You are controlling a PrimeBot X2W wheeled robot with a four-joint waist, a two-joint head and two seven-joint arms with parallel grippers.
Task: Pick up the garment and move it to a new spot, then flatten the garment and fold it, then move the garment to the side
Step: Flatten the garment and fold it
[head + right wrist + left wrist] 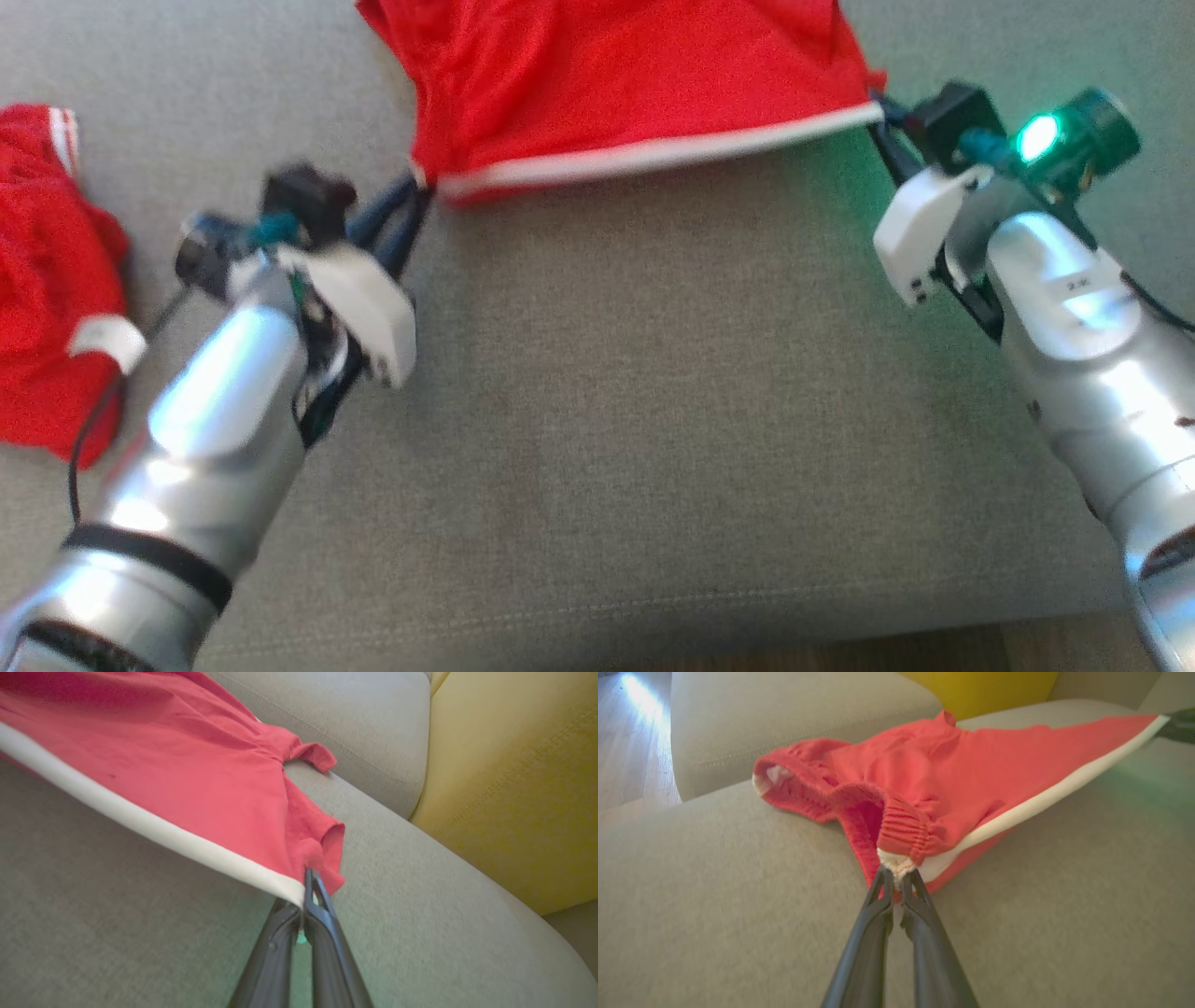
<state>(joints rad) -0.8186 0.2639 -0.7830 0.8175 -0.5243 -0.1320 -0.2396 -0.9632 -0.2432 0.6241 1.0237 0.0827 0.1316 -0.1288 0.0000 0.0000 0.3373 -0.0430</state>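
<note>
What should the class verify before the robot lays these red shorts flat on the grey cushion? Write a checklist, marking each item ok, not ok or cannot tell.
1. The left pincer is shut on the waistband corner of the shorts: ok.
2. The right pincer is shut on the other end of the stripe: ok.
3. The white stripe is pulled straight between the two grips: ok.
4. The rest of the shorts lies flat: not ok, the fabric is bunched near the waistband.
5. The grey cushion is bare in front of the stripe: ok.
6. The second red garment is apart from the shorts: ok, it lies to the left.
</note>
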